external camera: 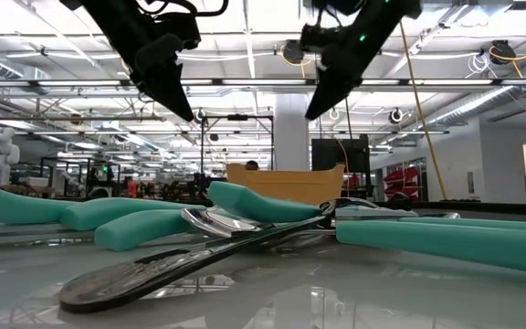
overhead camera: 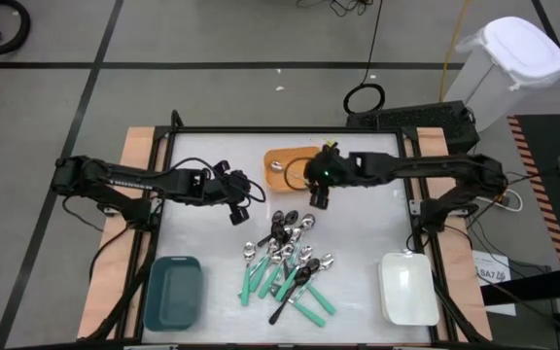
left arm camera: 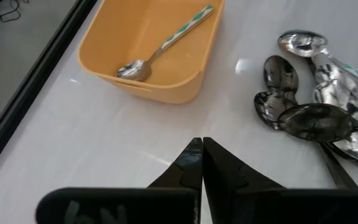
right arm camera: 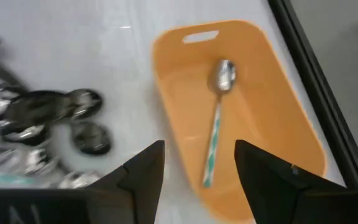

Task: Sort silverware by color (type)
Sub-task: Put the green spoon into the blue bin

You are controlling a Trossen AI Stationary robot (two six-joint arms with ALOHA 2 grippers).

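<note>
A spoon with a silver bowl and a teal-striped handle point(right arm camera: 219, 118) lies on the floor of the orange tray point(overhead camera: 282, 158) at the table's far middle. My right gripper point(right arm camera: 199, 168) hovers open above that tray's near end, nothing between its fingers. The rest of the silverware point(overhead camera: 285, 261) lies in a loose pile on the table's near middle: teal-handled, all-silver and black spoons overlapping. My left gripper point(left arm camera: 202, 155) hangs shut and empty above bare table left of the pile, near the orange tray's point(left arm camera: 166, 87) wall.
A teal tray point(overhead camera: 173, 292) stands at the near left and a white tray point(overhead camera: 408, 290) at the near right. Black frame rails point(overhead camera: 290, 128) border the table. Both arms reach in from the sides, above the table point(overhead camera: 377, 224).
</note>
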